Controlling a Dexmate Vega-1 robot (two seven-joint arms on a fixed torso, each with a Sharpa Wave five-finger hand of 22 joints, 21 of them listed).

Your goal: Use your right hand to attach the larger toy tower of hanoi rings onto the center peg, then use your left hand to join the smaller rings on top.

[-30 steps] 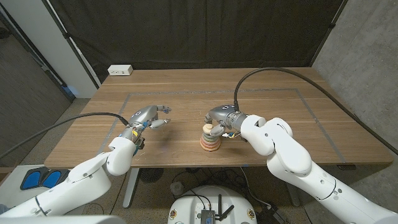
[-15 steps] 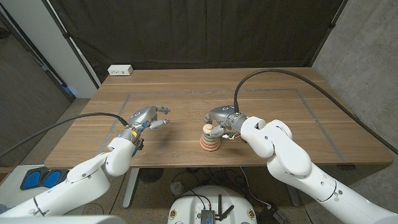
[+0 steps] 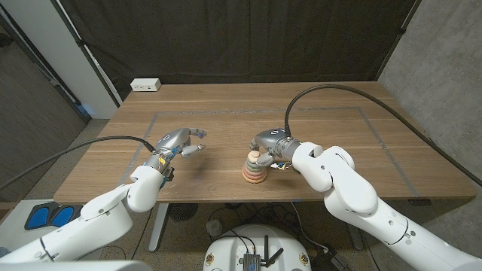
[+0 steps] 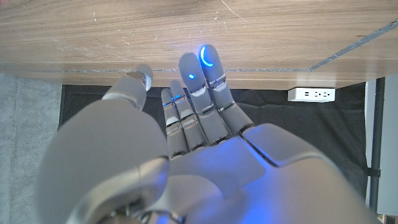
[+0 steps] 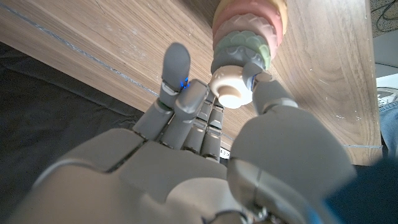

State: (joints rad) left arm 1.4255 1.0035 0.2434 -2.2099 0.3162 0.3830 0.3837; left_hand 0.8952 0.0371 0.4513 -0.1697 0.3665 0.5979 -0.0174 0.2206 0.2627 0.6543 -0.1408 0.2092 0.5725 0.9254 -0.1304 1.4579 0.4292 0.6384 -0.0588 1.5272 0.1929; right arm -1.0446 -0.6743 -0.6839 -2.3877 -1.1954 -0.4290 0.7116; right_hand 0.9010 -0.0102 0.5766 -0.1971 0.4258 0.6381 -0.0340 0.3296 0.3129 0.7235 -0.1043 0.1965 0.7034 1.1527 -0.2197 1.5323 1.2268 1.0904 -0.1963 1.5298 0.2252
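A: Where do we find the tower [image 3: 254, 168]?
B: On the table [image 3: 339, 143], near its front edge, a little right of centre. It stands upright: wide orange and pink rings at the base, a green ring [image 5: 239, 48] above them, and a cream knob [image 5: 231, 91] on top.

A: And our right hand [image 3: 269, 143]?
B: Just at one o'clock from the tower, over its top. In the right wrist view its thumb [image 5: 266, 87] and fingers [image 5: 186, 102] close on the cream knob from both sides, so we read that hand as gripping the knob.

A: Our left hand [image 3: 179, 141]?
B: At nine o'clock from the tower, well apart from it, above bare wood. Its fingers [image 4: 205, 81] are stretched out and slightly spread, and it holds nothing.

A: Anything else we see?
B: A white power strip [image 3: 146, 85] at the table's far left corner, at about eleven o'clock from the left hand.
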